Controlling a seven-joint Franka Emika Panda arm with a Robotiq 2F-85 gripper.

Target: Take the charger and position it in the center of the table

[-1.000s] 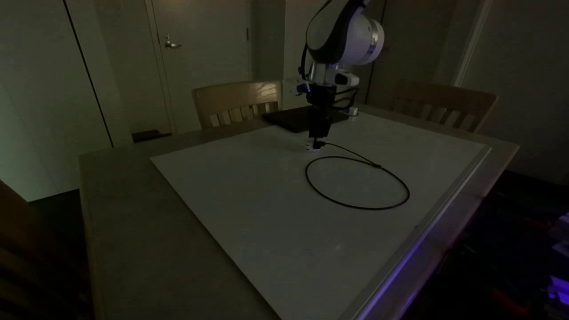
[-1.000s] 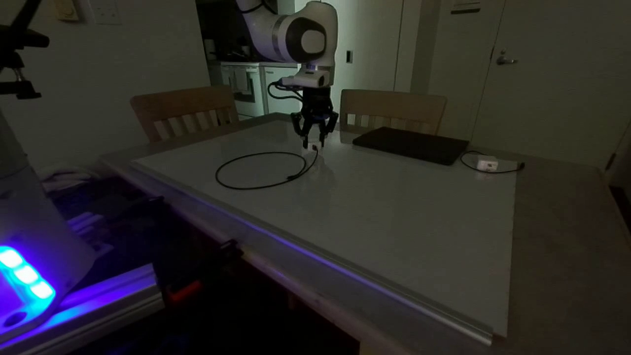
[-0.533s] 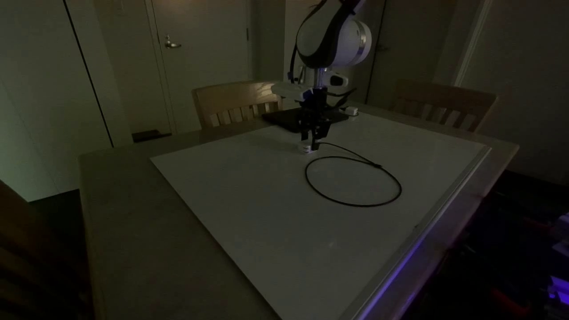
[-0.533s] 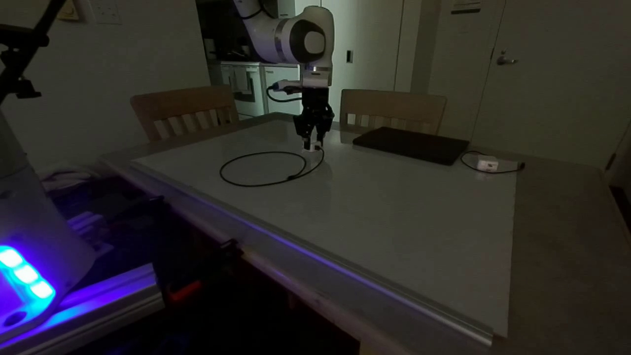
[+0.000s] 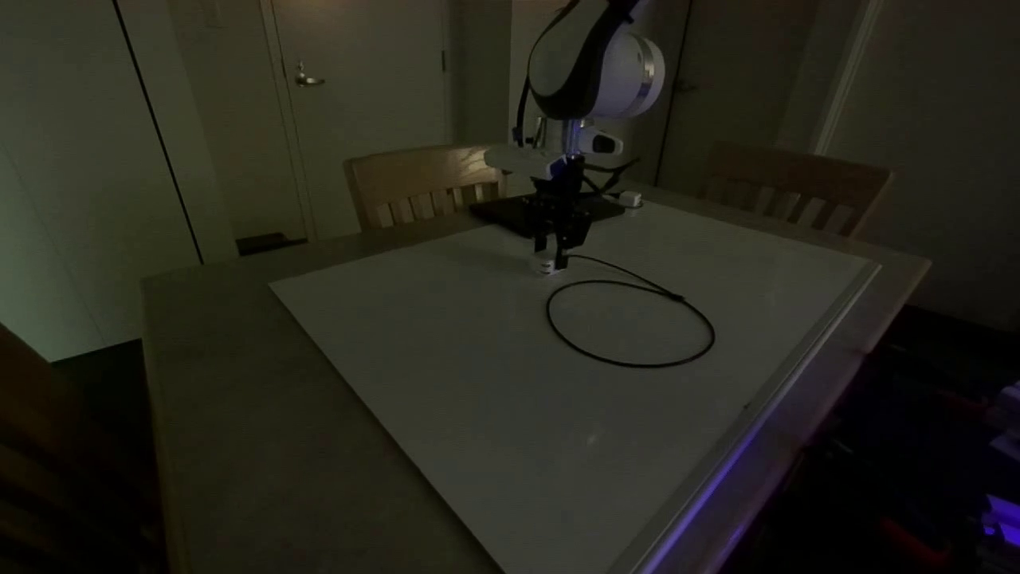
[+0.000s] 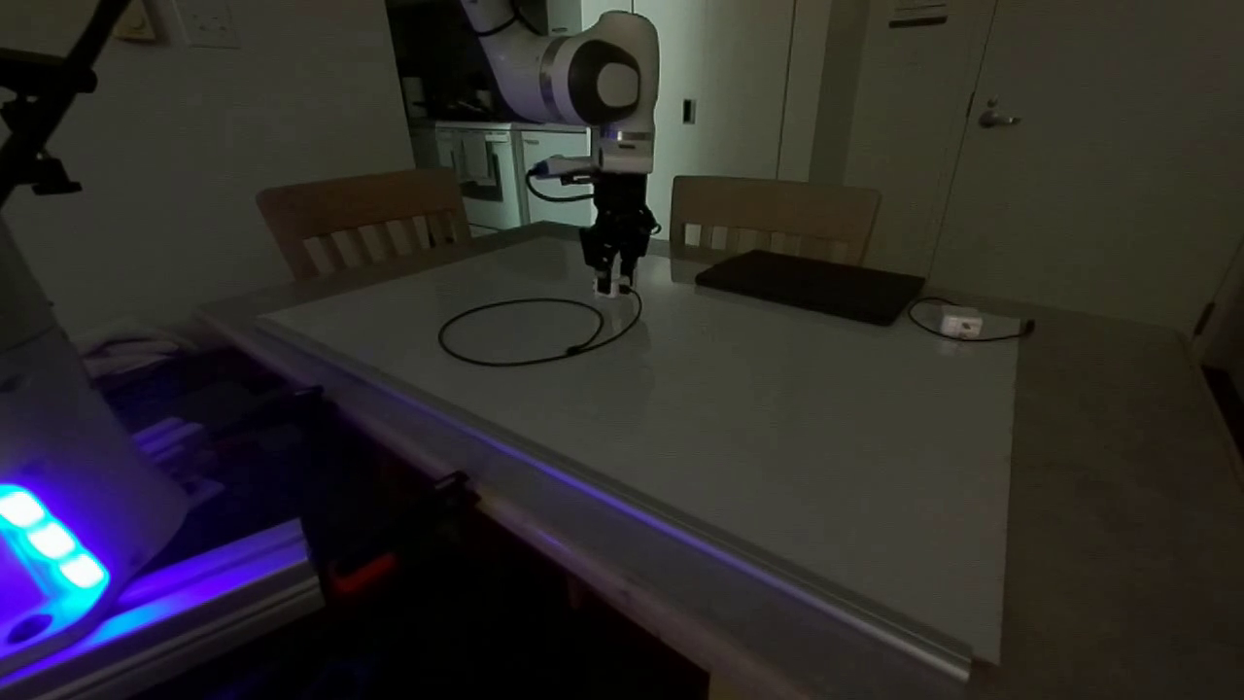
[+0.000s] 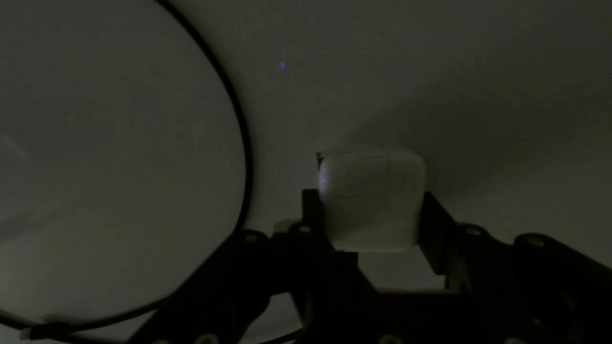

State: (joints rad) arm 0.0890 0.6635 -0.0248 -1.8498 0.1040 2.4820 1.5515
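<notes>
The charger is a white plug with a thin black cable. The cable lies in a wide loop on the pale table top and shows in both exterior views (image 5: 712, 335) (image 6: 583, 347) and in the wrist view (image 7: 246, 157). My gripper (image 5: 551, 249) points down over the far part of the table (image 5: 446, 351); it also shows in an exterior view (image 6: 616, 277). In the wrist view its fingers (image 7: 368, 222) press on both sides of the white plug (image 7: 373, 191). The plug is at or just above the surface; I cannot tell which.
A flat dark pad (image 6: 812, 285) lies near the far edge. Another white plug (image 6: 960, 323) with a short black cable sits beside it, also visible in an exterior view (image 5: 630, 199). Wooden chairs (image 6: 775, 204) (image 6: 364, 209) stand around the table. A metal rail (image 6: 622, 496) runs along one edge.
The gripper has turned about its vertical axis and its fingers have stayed as far apart as before. The plug has turned and shifted slightly. The cable loop has drawn in a little.
</notes>
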